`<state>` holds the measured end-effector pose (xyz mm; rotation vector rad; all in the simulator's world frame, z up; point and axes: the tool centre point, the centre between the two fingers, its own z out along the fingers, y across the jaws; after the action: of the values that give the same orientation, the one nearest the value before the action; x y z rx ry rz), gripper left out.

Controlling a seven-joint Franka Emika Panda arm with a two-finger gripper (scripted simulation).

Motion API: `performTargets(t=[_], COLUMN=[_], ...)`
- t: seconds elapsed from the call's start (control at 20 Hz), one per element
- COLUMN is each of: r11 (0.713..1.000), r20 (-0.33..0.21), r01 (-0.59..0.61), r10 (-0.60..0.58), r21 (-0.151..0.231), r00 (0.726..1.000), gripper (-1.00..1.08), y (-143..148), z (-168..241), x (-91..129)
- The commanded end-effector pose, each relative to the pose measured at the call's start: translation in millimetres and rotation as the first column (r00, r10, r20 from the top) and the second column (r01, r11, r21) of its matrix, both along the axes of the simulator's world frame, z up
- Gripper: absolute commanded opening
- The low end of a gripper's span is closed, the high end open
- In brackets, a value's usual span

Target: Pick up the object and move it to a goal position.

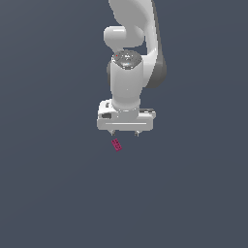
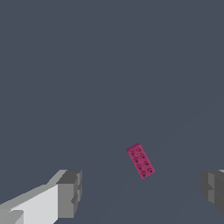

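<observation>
The object, a tiny magenta-pink studded brick [image 1: 116,145], lies flat on the dark grey floor, turned at a slant. My white gripper [image 1: 124,132] hangs above it, pointing down, its short fingertips spread wide apart and empty. The brick sits just below the fingertip on the exterior view's left. In the wrist view the brick [image 2: 140,160] lies between the two grey fingertips [image 2: 70,192], nearer the far side of the gap, with nothing touching it.
The dark grey floor [image 1: 48,193] is uniform all around. The arm's white body [image 1: 127,77] rises behind the gripper. No goal marker shows.
</observation>
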<state>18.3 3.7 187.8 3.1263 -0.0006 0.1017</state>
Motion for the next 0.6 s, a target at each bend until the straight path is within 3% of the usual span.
performTargets(t=[0.0,0.55], r11=[1.000,0.997], r20=[0.000,-0.016], r01=[0.000,0.069], r10=[0.000,-0.069], r21=[0.000,0.015], r00=[1.000,0.997], gripper=[1.00,1.00], y=[0.0,-16.1], z=[0.0,2.4], x=[0.0,-7.7])
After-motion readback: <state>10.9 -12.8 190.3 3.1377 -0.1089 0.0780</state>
